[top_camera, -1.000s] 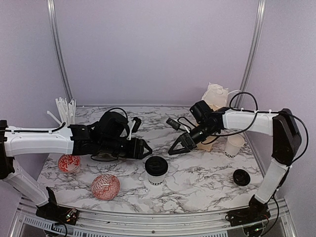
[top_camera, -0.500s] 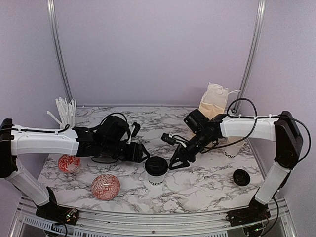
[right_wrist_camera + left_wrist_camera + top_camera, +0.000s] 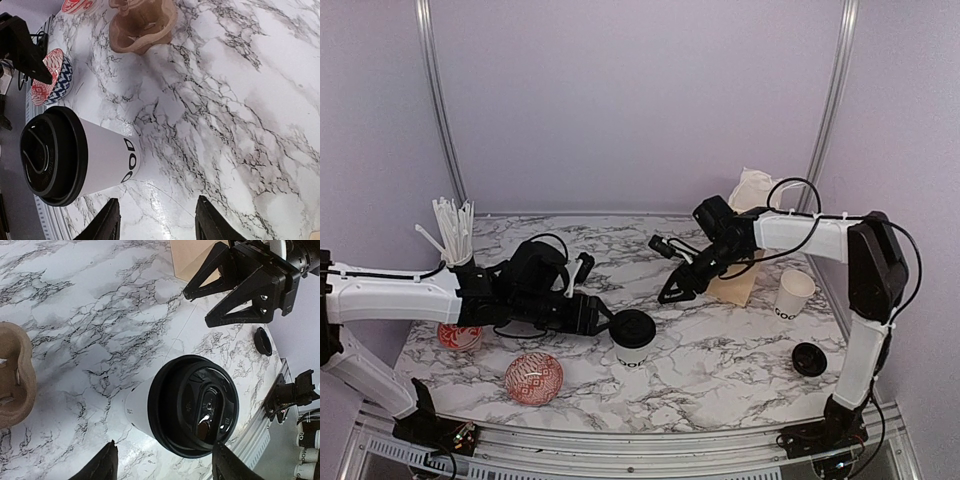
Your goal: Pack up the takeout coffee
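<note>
The left gripper (image 3: pixel 602 316) is released and empty, just beside the lidded cup (image 3: pixel 633 338) at mid-table (image 3: pixel 720 370). The right gripper (image 3: pixel 671 291) is released and empty behind that cup. The lidless cup (image 3: pixel 794 295) stands right, near the loose lid (image 3: pixel 809 358). The carrier (image 3: pixel 142 22) lies apart.

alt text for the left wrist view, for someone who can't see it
A white paper cup with a black lid stands on a marble table, just ahead of the open fingertips of the left gripper. The right gripper hangs beyond it, and a brown pulp carrier sits at the left edge.
</note>
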Controlling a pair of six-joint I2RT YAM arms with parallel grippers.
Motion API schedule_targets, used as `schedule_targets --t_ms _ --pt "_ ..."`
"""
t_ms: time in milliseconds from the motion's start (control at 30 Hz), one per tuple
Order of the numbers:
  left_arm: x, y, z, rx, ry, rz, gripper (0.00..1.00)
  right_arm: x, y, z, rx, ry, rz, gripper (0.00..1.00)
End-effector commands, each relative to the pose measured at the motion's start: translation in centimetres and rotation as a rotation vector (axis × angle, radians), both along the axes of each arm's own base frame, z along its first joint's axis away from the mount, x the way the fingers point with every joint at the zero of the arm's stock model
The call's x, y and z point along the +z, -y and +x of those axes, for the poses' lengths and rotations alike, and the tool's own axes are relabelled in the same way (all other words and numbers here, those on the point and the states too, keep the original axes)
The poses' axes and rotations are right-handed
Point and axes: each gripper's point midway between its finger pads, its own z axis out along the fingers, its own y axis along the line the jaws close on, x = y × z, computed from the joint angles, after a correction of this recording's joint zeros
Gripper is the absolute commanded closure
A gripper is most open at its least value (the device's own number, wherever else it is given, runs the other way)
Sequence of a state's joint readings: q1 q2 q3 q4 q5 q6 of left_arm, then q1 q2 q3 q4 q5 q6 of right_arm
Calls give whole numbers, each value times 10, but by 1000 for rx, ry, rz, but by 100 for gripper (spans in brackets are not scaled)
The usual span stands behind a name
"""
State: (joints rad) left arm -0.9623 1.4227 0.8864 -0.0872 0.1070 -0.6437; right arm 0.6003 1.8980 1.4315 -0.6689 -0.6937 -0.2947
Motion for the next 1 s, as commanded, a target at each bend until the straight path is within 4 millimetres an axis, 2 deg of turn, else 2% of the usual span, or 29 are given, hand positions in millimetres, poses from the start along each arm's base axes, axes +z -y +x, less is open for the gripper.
schedule_targets --t_ms 0,133,267,367,467,733,967 --pt "19 -6 3 30 56 -26 35 20 3 -3 1 3 23 50" --pt "17 -14 14 102 55 -5 36 29 8 -28 38 -33 75 48" --pt "6 -14 23 151 7 -5 43 41 10 -63 85 -108 168 41" --pt "6 -7 24 141 -4 -27 47 38 6 -88 128 -157 194 34" --pt "12 1 27 125 4 -55 48 31 -3 -103 159 -203 191 33" --pt "18 16 33 95 24 -93 47 20 -22 -103 163 -322 187 38" --pt "4 25 33 62 4 -78 53 16 -27 -100 150 -371 193 43"
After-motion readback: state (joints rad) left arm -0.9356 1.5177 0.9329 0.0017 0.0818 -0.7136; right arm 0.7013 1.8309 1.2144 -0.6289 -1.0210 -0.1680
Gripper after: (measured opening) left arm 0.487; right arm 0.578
